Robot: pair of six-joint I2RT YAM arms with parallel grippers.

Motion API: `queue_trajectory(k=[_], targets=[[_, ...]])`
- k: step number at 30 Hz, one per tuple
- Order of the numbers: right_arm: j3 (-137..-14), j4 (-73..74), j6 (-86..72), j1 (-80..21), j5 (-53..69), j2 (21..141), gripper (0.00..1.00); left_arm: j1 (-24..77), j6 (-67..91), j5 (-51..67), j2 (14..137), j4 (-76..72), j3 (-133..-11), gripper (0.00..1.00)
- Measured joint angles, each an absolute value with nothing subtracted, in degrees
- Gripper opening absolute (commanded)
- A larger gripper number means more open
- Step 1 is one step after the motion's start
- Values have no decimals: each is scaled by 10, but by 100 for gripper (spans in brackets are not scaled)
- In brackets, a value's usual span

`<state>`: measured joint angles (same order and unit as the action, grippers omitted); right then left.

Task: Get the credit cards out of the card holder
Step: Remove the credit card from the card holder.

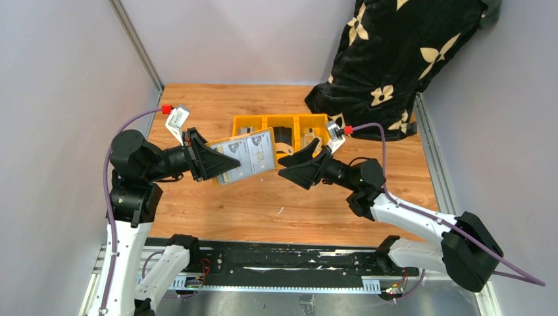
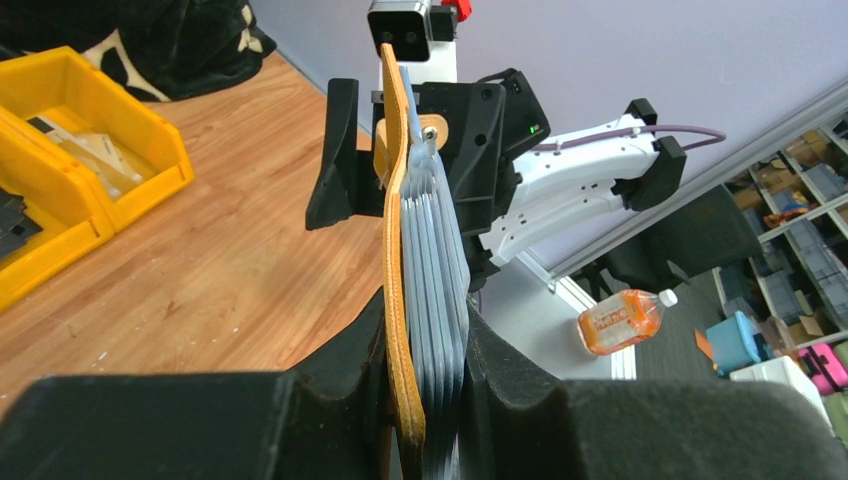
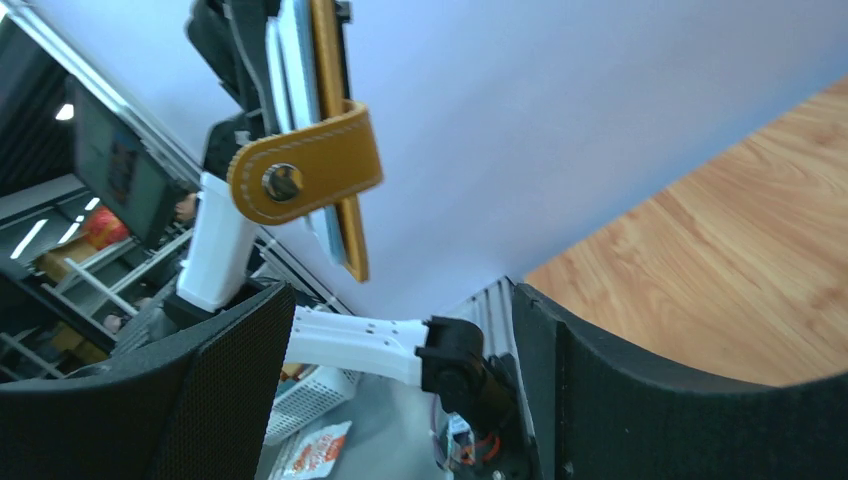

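Tan card holder clamped in left pincer — right pincer near, gaping.

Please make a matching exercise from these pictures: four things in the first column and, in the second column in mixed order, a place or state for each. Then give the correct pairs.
Column one
1. card holder
2. right gripper
3. yellow bins
4. black cloth

Column two
A. open, holding nothing
B. heaped in the far right corner
C. clamped in the left gripper
D. side by side, beyond the card holder

Pairs: 1-C, 2-A, 3-D, 4-B
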<state>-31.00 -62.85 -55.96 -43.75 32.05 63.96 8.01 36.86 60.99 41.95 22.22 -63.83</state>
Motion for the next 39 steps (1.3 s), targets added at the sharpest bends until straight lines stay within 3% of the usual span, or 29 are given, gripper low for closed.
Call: queue_trajectory(k=[11, 14, 18, 20, 25, 27, 31, 39], targets=[[-373, -806, -627, -495, 301, 761, 81, 80, 397, 611, 421, 198, -630, 0], [-392, -821, -634, -510, 300, 772, 57, 80, 396, 612, 421, 198, -630, 0], [-407, -827, -640, -515, 300, 773, 9, 80, 394, 613, 421, 198, -630, 2], [-411, -813, -647, -515, 300, 772, 0, 80, 389, 615, 420, 199, -630, 17], [-413, -733, -641, -506, 318, 745, 0, 80, 330, 615, 416, 246, -634, 72], [-426, -663, -619, -500, 340, 719, 0, 80, 281, 613, 416, 293, -642, 83], [-520, -420, -510, -495, 386, 671, 0, 80, 182, 602, 420, 377, -674, 92], [-748, 43, -246, -498, 473, 672, 0, 80, 52, 606, 423, 462, -717, 99]])
